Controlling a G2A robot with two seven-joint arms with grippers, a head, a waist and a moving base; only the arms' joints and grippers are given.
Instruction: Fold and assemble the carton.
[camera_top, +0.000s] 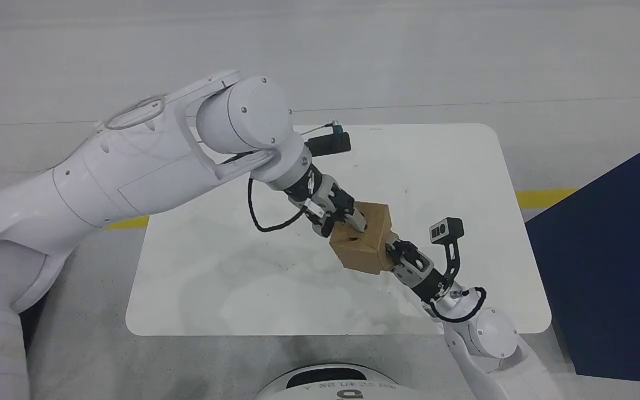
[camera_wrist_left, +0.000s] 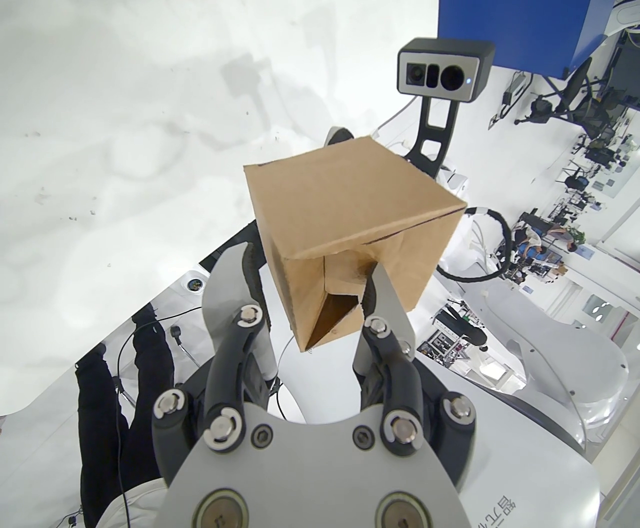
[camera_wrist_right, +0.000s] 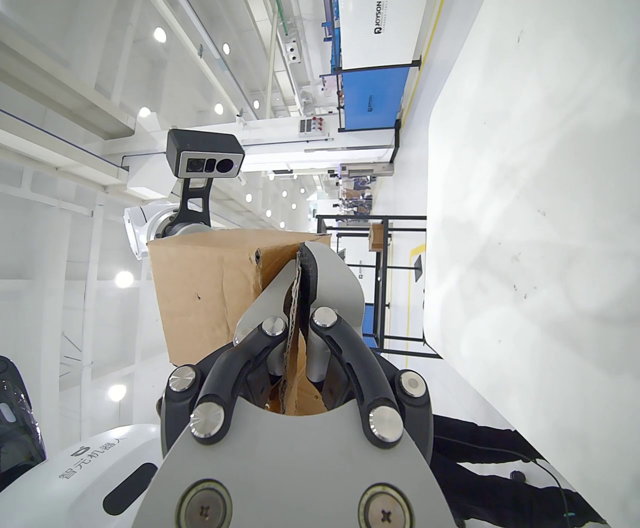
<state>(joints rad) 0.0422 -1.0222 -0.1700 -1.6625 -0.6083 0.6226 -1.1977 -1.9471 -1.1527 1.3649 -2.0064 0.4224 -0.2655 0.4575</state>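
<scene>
Plainly the carton hangs above the table's middle, between the two arms. The right gripper pinches a flap at one end. The left gripper, spread, straddles the opposite end, one fingertip at the loose flap that likely wants tucking in.

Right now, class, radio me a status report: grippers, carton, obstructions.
Right gripper shut on carton flap. Left gripper open, straddling carton's open end. No obstruction seen.

The carton is plain cardboard, dull and a bit rough, with wavy layers at its cut edge. The bench is smooth with a soft shine.
</scene>
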